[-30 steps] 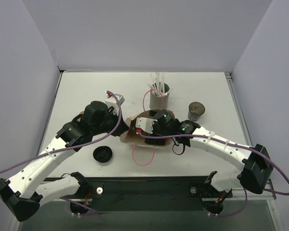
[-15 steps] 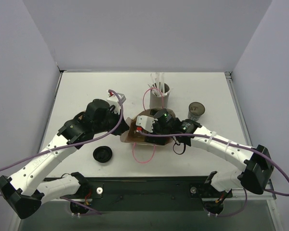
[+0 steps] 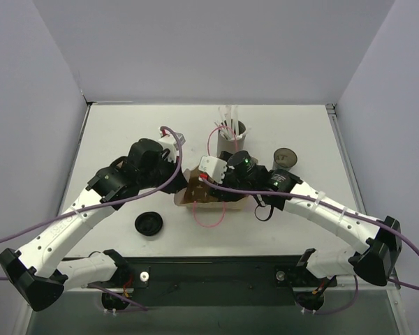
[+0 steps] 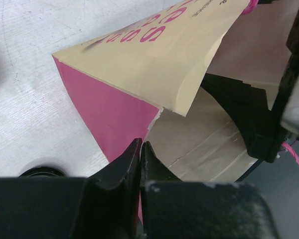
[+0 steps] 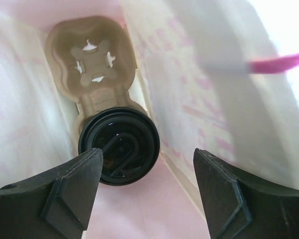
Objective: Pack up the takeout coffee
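The right claw [image 5: 147, 154], spread, is hovering over a lidded cup [image 5: 119, 145] inside the bag [image 5: 199, 84]. The takeout coffee [image 3: 285, 160] is standing in the carrier inside the bag; the left claw [image 4: 140, 149] is pinching the bag's edge.

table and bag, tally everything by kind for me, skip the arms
cups: 2, loose cup outside the bag, lidded cup inside it
loose lid: 1
bag: 1
carrier: 1
straw holder: 1
total: 6
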{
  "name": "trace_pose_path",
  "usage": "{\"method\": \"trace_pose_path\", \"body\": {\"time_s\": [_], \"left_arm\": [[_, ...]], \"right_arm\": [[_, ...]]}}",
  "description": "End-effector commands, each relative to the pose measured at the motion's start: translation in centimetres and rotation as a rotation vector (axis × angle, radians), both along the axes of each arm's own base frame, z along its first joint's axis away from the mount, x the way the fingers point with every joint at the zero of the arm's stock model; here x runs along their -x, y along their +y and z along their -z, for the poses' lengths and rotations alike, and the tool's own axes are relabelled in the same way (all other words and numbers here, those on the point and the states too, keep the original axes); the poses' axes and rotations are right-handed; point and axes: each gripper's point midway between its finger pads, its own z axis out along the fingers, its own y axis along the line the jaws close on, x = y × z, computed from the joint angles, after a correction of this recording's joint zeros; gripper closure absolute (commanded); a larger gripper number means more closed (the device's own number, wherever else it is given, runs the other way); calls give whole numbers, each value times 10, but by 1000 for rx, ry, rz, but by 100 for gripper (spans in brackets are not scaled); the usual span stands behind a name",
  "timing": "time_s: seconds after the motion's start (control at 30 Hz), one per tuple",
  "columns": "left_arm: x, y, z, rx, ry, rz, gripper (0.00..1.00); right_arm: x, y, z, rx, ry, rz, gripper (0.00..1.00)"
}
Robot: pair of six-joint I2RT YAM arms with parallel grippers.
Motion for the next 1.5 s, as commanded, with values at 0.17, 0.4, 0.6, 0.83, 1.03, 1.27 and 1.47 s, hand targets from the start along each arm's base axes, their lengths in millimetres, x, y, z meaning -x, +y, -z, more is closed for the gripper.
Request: {"method": "trace_pose_path", "body": {"time_s": [0.17,0.4,0.6,0.83,1.03,1.27,1.47], "left_arm": [[-14,-1,-31,-16,-53,-14,63],[-33,-2,-60,-13,-114,-70,50],[-45,-2,-78,6,-153,-112,49],[-59,19,-105,-43,-231,-212,48],[-56,43,-125,-38,-282,-292,35],[-43,56,-144,-12,-321,-296,14],[-34,70,-138,-18,-303,-327,11]], "right_arm": [[-5,-1,-65,-160,-61,103,29],[-5,7,-92,-249,-24,146,29],[-9,9,-93,-268,-1,174,29],[-27,15,-138,-373,-66,226,32],[-47,26,-188,-644,-74,227,36],[-120,-21,-200,-794,-57,501,39],[-188,-59,-159,-873,51,686,41]]}}
